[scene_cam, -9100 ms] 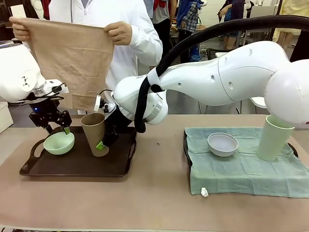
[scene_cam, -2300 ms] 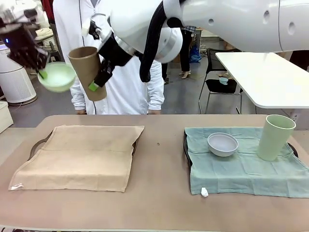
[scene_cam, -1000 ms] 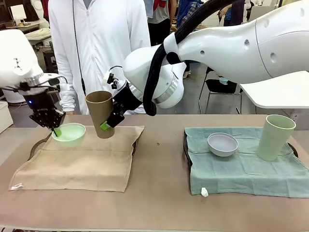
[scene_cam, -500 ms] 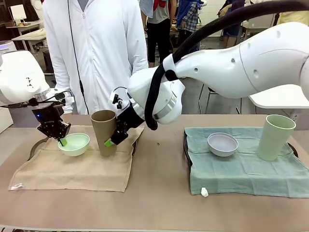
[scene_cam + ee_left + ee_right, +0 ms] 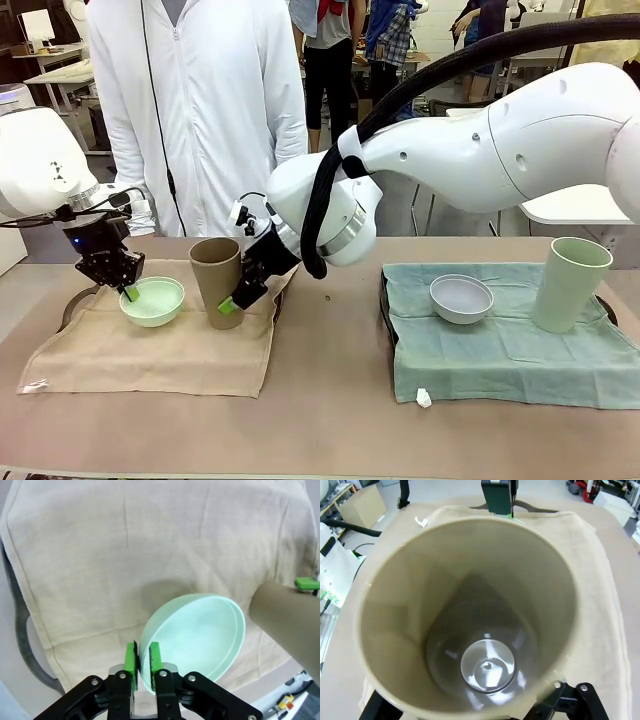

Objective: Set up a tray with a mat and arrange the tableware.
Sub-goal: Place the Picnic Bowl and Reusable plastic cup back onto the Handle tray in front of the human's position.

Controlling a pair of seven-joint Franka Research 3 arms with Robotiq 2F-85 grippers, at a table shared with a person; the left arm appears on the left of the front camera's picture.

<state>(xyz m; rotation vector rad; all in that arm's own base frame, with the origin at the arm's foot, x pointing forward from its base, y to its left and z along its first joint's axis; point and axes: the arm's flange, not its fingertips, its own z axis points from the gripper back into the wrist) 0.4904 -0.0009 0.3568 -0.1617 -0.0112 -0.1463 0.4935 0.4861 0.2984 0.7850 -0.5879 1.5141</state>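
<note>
On the tan mat (image 5: 160, 335), the left gripper (image 5: 127, 290) is pinching the rim of the mint green bowl (image 5: 152, 300). In the left wrist view, its green fingers (image 5: 131, 658) are sitting on both sides of the thin rim, so it is clamped on the bowl. The bowl looks to be resting on the mat, so I think it is being set down.

Just beside the bowl, the tan-brown cup (image 5: 219, 281) is standing upright on the same mat. The right gripper (image 5: 231, 301) is reaching around the cup low down, with one green pad showing by its base. I cannot tell if it is squeezing the cup or letting go. Both things look empty inside.

A dark tray handle (image 5: 76, 303) is peeking out from under the mat.

On the green mat (image 5: 500, 340) are sitting the whitish grey bowl (image 5: 461, 298) and the pale green cup (image 5: 568, 283). They look empty too. That side looks finished.

A person (image 5: 200, 110) in white is standing behind the surface (image 5: 330, 420).
</note>
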